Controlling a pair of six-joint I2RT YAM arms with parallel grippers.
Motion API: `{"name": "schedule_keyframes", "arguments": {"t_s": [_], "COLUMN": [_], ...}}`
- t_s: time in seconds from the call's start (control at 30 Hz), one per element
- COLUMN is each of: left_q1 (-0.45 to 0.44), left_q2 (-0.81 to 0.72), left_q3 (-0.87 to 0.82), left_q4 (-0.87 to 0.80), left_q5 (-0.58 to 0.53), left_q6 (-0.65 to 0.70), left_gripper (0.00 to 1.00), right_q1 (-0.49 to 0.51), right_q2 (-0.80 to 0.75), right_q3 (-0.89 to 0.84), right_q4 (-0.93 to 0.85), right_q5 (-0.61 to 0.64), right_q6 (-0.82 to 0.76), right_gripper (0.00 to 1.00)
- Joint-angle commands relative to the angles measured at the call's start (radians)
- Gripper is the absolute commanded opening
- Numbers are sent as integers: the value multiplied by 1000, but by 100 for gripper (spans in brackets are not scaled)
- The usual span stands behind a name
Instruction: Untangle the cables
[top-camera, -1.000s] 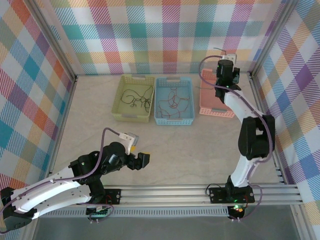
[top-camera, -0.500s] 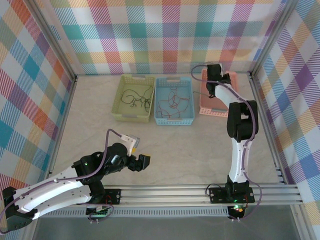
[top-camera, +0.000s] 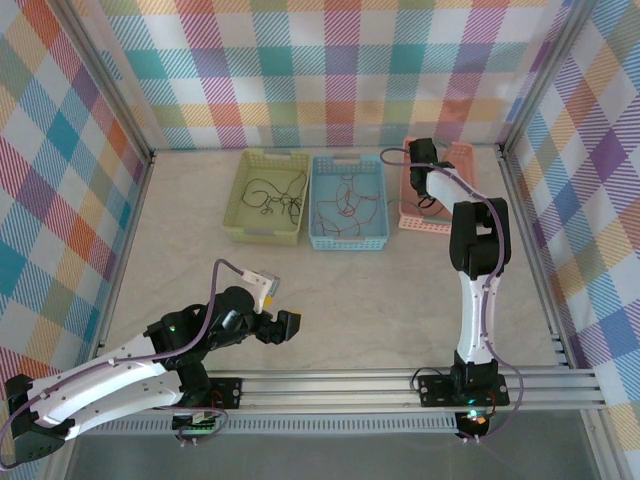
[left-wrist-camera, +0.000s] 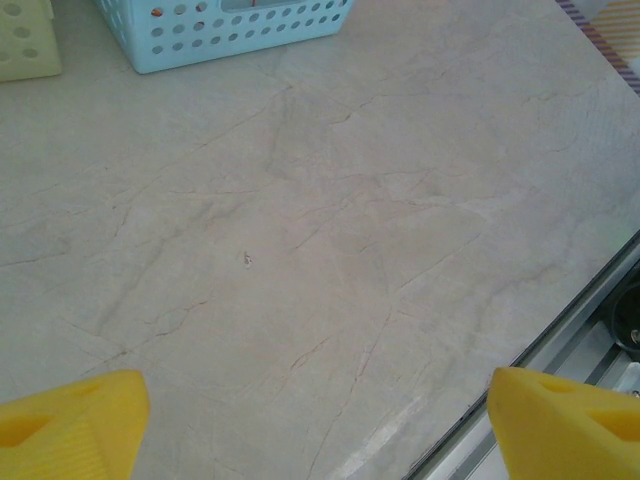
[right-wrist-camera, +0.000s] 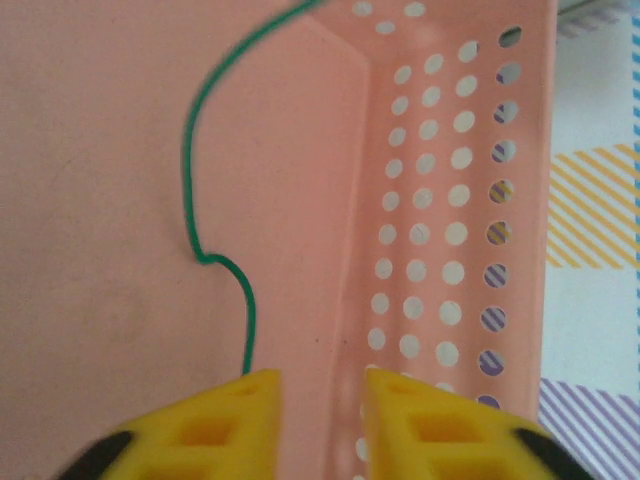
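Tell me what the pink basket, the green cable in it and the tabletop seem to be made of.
The pink basket looks like moulded plastic, smooth and matte, its wall full of round holes. The green cable is probably plastic-sheathed wire: thin, holding soft bends. The tabletop has a pale, veined marble look, possibly printed laminate.

Top view: high over the near edge of the table, looking down. Wrist views: close, forward-facing; the left shares the blue basket, the right the pink basket.

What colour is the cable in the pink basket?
The cable is green; the right wrist view shows it best.
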Motion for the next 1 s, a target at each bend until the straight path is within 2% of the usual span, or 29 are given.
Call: {"name": "schedule_keyframes", "arguments": {"t_s": [0.0,0.2,0.3,0.43,0.5,0.67,0.73,0.77,0.8,0.9,0.97], "left_q1": [15,16,16,19,21,28,49,64,82,124,169], "left_q2": [-5,-5,-12,-11,-12,-23,-21,-21,-20,-15,-11], "left_q3": [-11,-4,6,43,73,118,124,123,121,86,48], "left_q4": [26,22,12,-7,-23,-35,-15,-2,16,111,197], "left_q5": [16,17,-19,-140,-243,-576,-696,-724,-748,-806,-774], "left_q6": [14,12,4,-28,-42,-42,-45,-42,-31,65,141], "left_gripper": [88,88,88,88,90,99,100,100,100,100,100], "right_q1": [-6,-6,-6,2,14,40,51,58,66,76,78], "right_q2": [-27,-81,-145,-274,-360,-604,-701,-740,-783,-900,-980], "right_q3": [32,14,12,-4,-52,-294,-416,-462,-523,-701,-830], "right_q4": [-71,-105,-135,-189,-178,-70,-1,35,71,178,285], "right_q5": [-29,-46,-83,-204,-246,-375,-429,-441,-452,-495,-529], "right_q6": [33,101,158,285,329,425,446,448,449,466,454], "right_gripper": [37,43,47,59,64,79,86,97,99,100,100]}}
